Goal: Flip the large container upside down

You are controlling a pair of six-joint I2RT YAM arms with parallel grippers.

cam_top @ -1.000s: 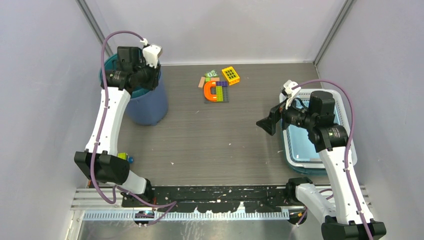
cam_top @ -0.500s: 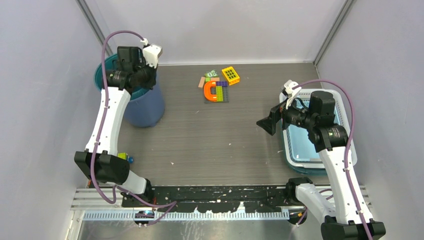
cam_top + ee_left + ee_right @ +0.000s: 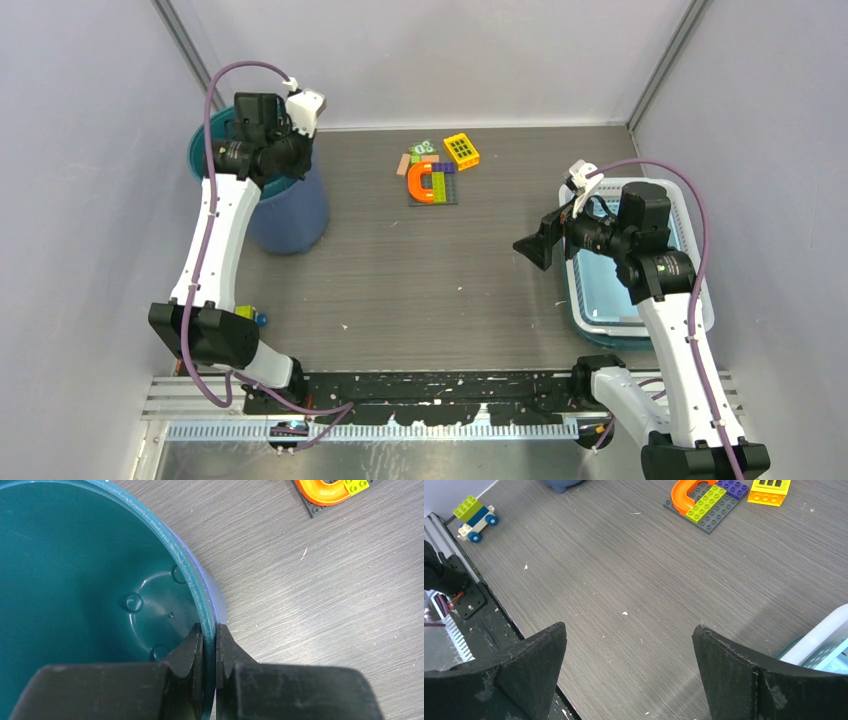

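Large container (image 3: 295,215) stands upright on the counter (image 3: 420,270), mouth up, long axis vertical, running straight down from the left jaws. Left jaws clenched on its rim (image 3: 185,565): one finger inside against the teal inner wall, the other outside against the blue wall, with the thin lip between them. The container's body and base therefore lie below the jaws and off to the inner finger's side; bare counter lies on the outer finger's side, with the toy bricks (image 3: 435,172) further out that way. Right jaws spread wide and empty, well apart from the container, hovering beside the pale basket (image 3: 640,300); the left arm is plainly the nearer. Judgement: the flip must lift and roll about this pinch point, and a grip on the lip alone may slip as the weight swings.
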